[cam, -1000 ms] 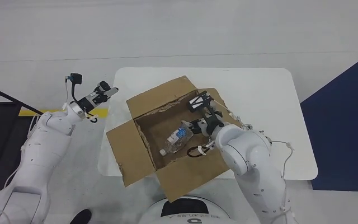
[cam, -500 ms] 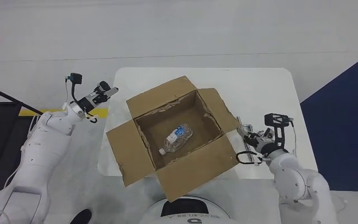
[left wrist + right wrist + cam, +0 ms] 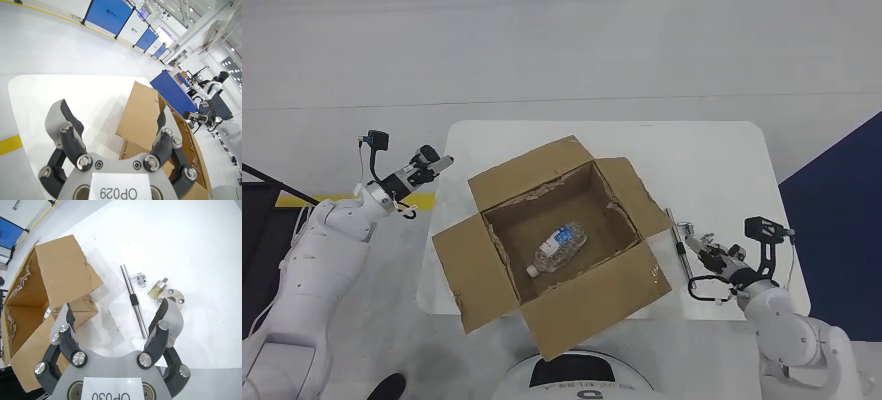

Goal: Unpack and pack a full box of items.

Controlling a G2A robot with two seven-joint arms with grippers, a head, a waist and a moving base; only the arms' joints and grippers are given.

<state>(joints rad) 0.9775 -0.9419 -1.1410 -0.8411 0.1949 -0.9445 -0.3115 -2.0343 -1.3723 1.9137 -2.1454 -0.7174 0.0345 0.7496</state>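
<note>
A clear bottle lies on its side in the open cardboard box, its long axis diagonal and its cap toward the robot's near left. A metal rod lies on the desk, right of the box. The right fingers hang spread and empty by the rod. The left fingers, also spread and empty, hover beside the desk's left edge.

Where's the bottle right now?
Top view: the bottle lies on its side inside the open box, mid-table; the rod lies outside on the table to its right.
</note>
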